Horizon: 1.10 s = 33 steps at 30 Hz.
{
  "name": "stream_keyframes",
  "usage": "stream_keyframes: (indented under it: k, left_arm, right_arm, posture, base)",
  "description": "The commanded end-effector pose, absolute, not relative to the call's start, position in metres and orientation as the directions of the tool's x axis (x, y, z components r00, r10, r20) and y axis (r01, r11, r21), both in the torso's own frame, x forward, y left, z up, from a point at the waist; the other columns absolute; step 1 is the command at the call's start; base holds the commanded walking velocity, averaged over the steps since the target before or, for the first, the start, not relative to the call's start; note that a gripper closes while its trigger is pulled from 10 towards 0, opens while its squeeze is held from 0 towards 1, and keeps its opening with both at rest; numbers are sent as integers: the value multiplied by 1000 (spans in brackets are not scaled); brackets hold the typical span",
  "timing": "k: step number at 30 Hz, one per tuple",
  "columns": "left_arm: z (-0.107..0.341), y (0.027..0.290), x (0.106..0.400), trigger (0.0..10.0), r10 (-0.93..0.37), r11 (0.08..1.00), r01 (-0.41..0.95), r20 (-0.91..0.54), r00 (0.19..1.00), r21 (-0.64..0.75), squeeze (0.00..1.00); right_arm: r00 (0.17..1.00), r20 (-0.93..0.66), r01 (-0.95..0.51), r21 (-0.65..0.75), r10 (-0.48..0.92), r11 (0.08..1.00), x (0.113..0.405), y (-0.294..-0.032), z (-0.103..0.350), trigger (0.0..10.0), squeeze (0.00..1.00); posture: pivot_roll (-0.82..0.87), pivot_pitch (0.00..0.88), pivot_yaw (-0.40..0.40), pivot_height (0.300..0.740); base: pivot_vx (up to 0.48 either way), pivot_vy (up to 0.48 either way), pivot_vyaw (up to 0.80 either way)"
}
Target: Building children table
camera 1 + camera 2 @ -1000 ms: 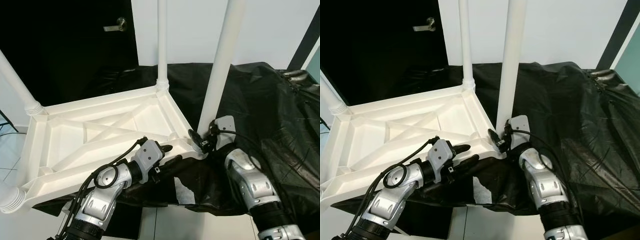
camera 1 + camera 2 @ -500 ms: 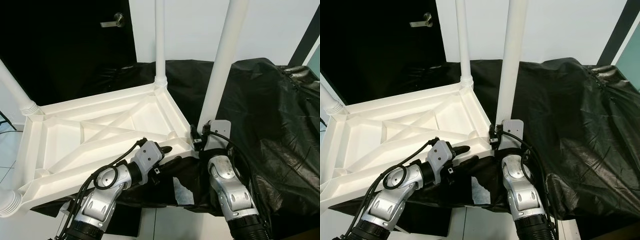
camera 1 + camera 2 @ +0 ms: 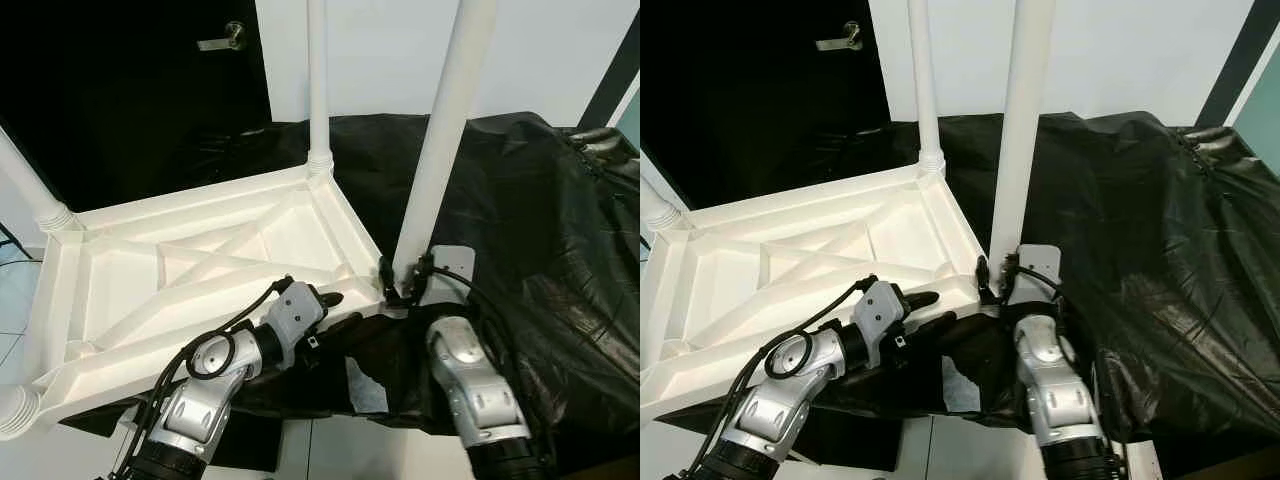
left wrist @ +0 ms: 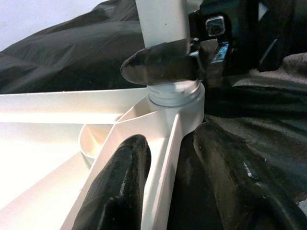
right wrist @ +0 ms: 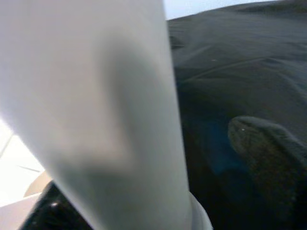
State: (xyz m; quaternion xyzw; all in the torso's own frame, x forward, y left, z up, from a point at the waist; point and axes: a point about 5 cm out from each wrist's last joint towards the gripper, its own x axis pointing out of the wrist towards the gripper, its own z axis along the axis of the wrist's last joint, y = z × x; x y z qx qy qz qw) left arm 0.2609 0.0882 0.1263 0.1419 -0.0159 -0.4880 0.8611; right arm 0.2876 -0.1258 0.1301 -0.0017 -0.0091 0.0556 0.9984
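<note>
**Q:** Table frame [image 3: 200, 260] — why are you keeping it upside down like that?

**A:** You are working with it flipped, underside ribs facing up, lying on the black sheet [image 3: 560, 230], so each corner socket is pointing upward and a leg can be stood into it. Several legs are already standing at the corners; the near leg [image 3: 440, 150] is rising from the corner closest to you.

**Q:** What is your left claw [image 3: 340, 308] doing?

**A:** You are straddling the frame's near edge with it, one finger [image 4: 120, 191] inside the rim and the other outside. It is standing narrowly parted, and it looks like it is steadying the frame rather than squeezing it.

**Q:** And the right claw [image 3: 398, 282]?

**A:** You are holding it at the foot of the near leg, right above the socket. One fingertip [image 4: 160, 60] is pressing against the leg's base, the other is sitting on the far side. It is closing around the leg, probably for turning or seating it.
</note>
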Motion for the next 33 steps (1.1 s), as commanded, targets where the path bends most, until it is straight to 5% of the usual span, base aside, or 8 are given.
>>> stream_keyframes:
  k: [1, 6, 7, 8, 22, 23, 25, 33]
  left_arm:
    - [126, 91, 262, 10000, -826, 510, 818, -115, 552, 266, 0]
    - [127, 91, 264, 10000, -827, 508, 818, -113, 551, 268, 0]
    - [127, 91, 265, 10000, -828, 506, 819, -113, 549, 269, 0]
    - [128, 90, 265, 10000, -830, 503, 820, -113, 546, 271, 0]
    - [132, 93, 269, 10000, -823, 512, 810, -106, 558, 288, 0]
    - [132, 94, 268, 10000, -820, 515, 807, -106, 562, 289, 0]
    - [132, 95, 267, 10000, -817, 519, 804, -106, 566, 290, 0]
    - [131, 96, 265, 10000, -814, 524, 802, -109, 571, 287, 0]
  right_arm:
    - [992, 30, -121, 13, 120, 993, 286, -128, 131, 10000, 1000]
    - [970, 46, -239, -12, 239, 971, 287, -141, 134, 10000, 1000]
    - [949, 41, -311, -31, 312, 950, 288, -146, 134, 10000, 208]
    - [917, 24, -395, -65, 397, 916, 292, -149, 135, 10000, 0]
    - [715, -98, -697, -177, 692, 695, 319, -140, 141, 10000, 0]
    - [681, -117, -730, -187, 723, 657, 320, -139, 140, 4510, 0]
    - [639, -142, -767, -193, 756, 612, 322, -140, 138, 0, 0]
    - [626, -174, -780, -170, 761, 603, 320, -147, 129, 0, 0]
  posture:
    - [-34, 0, 25, 740]
    - [-43, 0, 32, 740]
    - [-44, 0, 33, 740]
    - [-47, 0, 35, 740]
    - [-6, 0, 20, 740]
    - [-3, 0, 18, 740]
    - [2, 0, 14, 740]
    - [2, 0, 13, 740]
  base:
    - [0, 0, 0]
    - [0, 0, 0]
    - [0, 0, 0]
    - [0, 0, 0]
    - [0, 0, 0]
    - [0, 0, 0]
    - [0, 0, 0]
    - [0, 0, 0]
